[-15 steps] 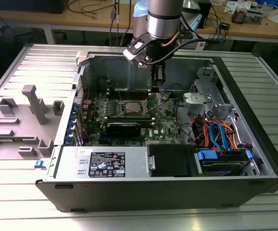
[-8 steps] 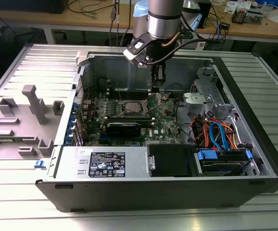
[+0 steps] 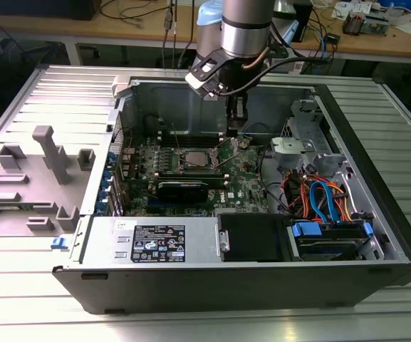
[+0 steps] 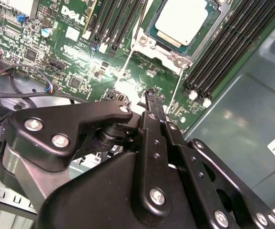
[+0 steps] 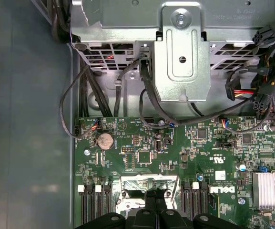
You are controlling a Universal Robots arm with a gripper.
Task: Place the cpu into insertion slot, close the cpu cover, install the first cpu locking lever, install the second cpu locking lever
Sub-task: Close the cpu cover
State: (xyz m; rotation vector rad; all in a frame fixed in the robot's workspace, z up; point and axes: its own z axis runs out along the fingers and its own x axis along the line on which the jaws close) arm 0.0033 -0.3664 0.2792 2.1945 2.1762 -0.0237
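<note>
The cpu (image 4: pixel 180 19) lies flat in the insertion slot (image 3: pixel 193 161), its silver-grey top facing up. The cpu cover (image 4: pixel 162 48) stands open on the gripper's side of it as a silver frame. A thin wire lever stands up at the socket's other side. My gripper (image 3: pixel 237 127) hangs inside the case just to the exterior view's right of the socket, a little above the board. Its black fingers (image 4: pixel 154 98) are pressed together, and I see nothing between them. In the first wrist view the gripper (image 5: pixel 156 198) stands in front of the socket's silver frame (image 5: pixel 136 185).
Black memory slots (image 4: pixel 223 52) flank the socket. A long black card (image 3: pixel 184 189) lies in front of it. A metal drive cage (image 5: pixel 182 52) and loose cables (image 3: pixel 319 199) crowd the exterior view's right. Grey plastic fixtures (image 3: pixel 48 153) stand outside the case.
</note>
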